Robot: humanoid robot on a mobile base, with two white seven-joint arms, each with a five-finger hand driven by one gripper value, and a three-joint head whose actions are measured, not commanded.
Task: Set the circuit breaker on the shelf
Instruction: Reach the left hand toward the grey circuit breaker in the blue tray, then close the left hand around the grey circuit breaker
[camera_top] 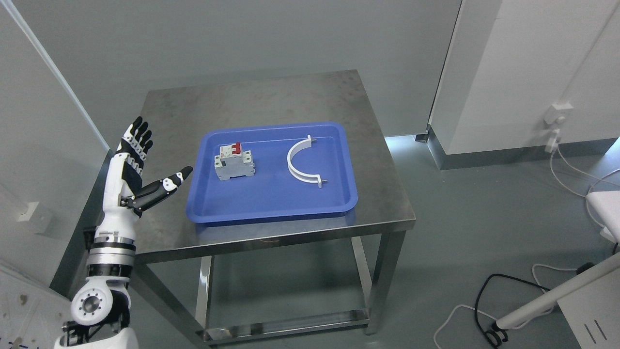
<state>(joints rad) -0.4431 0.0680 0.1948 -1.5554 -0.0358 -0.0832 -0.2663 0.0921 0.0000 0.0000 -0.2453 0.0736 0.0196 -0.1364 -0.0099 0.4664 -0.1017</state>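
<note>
- Here, the left hand [133, 169] is held upright beside the left edge of the steel desk [271, 104], its arm rising from the lower left of the head view.
- The fingers [138, 138] are spread wide and pointed upward, the thumb [167, 186] is stretched out sideways, and nothing is held by them.
- The circuit breaker [234, 162] is seen to the right of the fingers, well apart from them, in the direction the thumb points.
- It is stood in the left part of a blue tray [271, 208], with its 2 red switches on the top face and its grey-white body below.
- The tray is laid flat on the desk, and its left rim is just beyond the thumb tip, with a strip of bare steel between them.
- A white curved clamp [302, 162] is laid in the right part of the same tray, farther from the fingers than the circuit breaker and not touching it.
- Cables [489, 310] are trailed over the floor at the far right, well away from the fingers.
- The right hand is not shown in the head view.
</note>
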